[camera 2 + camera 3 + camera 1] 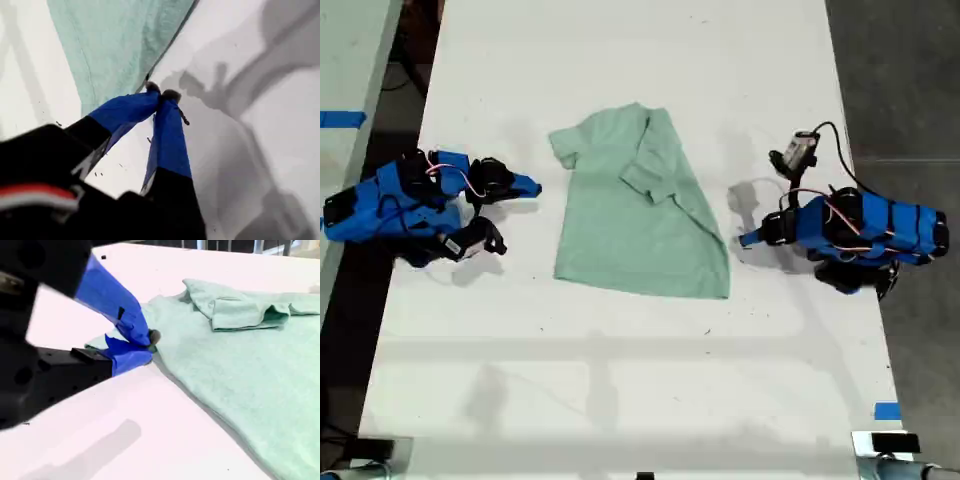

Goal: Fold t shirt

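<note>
The second claw (534,186), left of the t shirt (630,230) in the exterior view, is closed and appears empty, just short of the near sleeve. The t shirt lies flat mid-counter (620,380), with its far sleeve folded inward. To its right, the first claw (748,239) is pinched together on nothing, beside the side edge. The cloth looks soft, light and limp, so pinching a sleeve or hem corner should serve best.

surface: white table (620,400) | on it: mint-green t shirt (630,225), partly folded
</note>
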You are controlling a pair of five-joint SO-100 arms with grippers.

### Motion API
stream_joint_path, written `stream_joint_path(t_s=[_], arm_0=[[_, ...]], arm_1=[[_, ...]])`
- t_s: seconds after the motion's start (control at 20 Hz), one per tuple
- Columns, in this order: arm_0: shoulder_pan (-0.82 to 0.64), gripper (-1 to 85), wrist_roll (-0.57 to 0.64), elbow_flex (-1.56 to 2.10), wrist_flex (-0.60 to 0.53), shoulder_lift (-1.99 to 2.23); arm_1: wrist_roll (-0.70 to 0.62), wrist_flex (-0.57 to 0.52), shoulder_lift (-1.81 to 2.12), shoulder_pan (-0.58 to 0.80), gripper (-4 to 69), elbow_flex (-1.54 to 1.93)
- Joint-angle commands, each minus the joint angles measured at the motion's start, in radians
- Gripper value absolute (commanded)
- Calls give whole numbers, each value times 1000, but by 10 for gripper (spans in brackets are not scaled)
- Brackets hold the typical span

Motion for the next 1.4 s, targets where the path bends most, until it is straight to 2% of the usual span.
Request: stream_joint_path(t_s=[0.0, 0.3, 0.6, 0.7, 0.85, 0.95, 1.0, 1.1, 1.2, 1.35], arm_0=[[71, -3, 9, 41, 2, 11], [144, -3, -48, 41, 2, 11], [117, -4, -209, 15, 6, 8], [92, -4, -209, -98, 48, -11], [-28, -4, -58, -506, 130, -431], [-152, -4, 144, -870, 204, -874], [-233, 26, 276, -1032, 247, -1054], [-374, 169, 479, -1261, 296, -1333], [-499, 223, 601, -1302, 207, -1477], [-617, 236, 689, -1374, 101, -1753]], arm_1=[[17, 6, 6, -35, 15, 58], [5, 8, -3, -9, 15, 58], [-11, 8, 0, 2, 15, 58], [-12, 8, 2, 2, 15, 58], [-12, 8, 3, 3, 15, 58], [-9, 8, 3, 2, 15, 58], [-8, 8, 3, 0, 15, 58], [-8, 8, 3, -5, 15, 58], [-11, 8, 3, -5, 15, 58], [-12, 8, 3, -9, 15, 58]])
